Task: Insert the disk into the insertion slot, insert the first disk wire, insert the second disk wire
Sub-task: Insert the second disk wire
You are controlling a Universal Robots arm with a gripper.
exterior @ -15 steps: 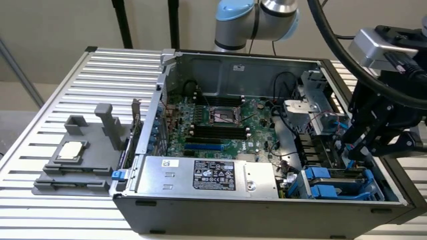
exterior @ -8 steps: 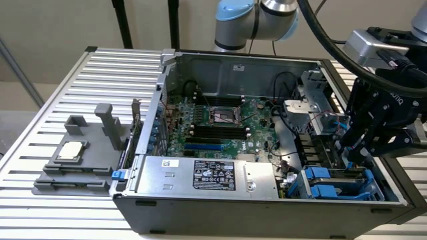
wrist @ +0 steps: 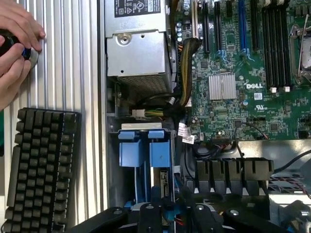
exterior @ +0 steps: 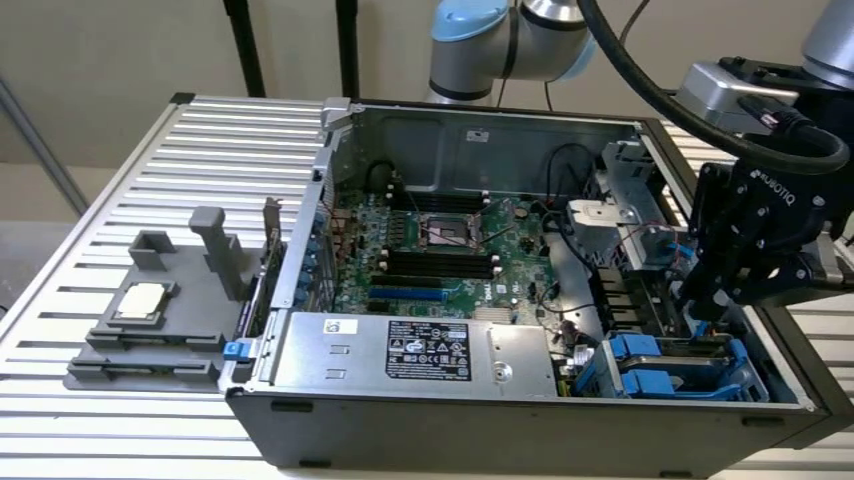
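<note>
I am hanging my gripper (exterior: 705, 318) low inside the open computer case (exterior: 441, 420), over the drive bay (exterior: 747, 385) at the front corner on the exterior view's right. I am keeping it there because that is where the disk work is. In the wrist view my gripper (wrist: 167, 213) is sitting right above the blue carrier of the disk (wrist: 146, 150), which is lying in that bay with its two blue tabs side by side, apparently already pushed home. My fingers look close together around something small and blue between them, but I cannot tell whether they are clamped on it or merely near it.

The power supply (exterior: 400, 350) is lying along the front wall just beside the bay, and its bundle of cables (wrist: 182, 82) is running down toward the disk, so any plug has a short reach. The motherboard (exterior: 441, 250) is lying flat on the case floor, well clear of my fingers.

Outside the case, a grey fixture block (exterior: 160, 320) is resting on the slatted table (exterior: 134, 180). In the wrist view a keyboard (wrist: 41, 170) is lying on that table, and a person's hand (wrist: 14, 53) is holding a small round object near it.
</note>
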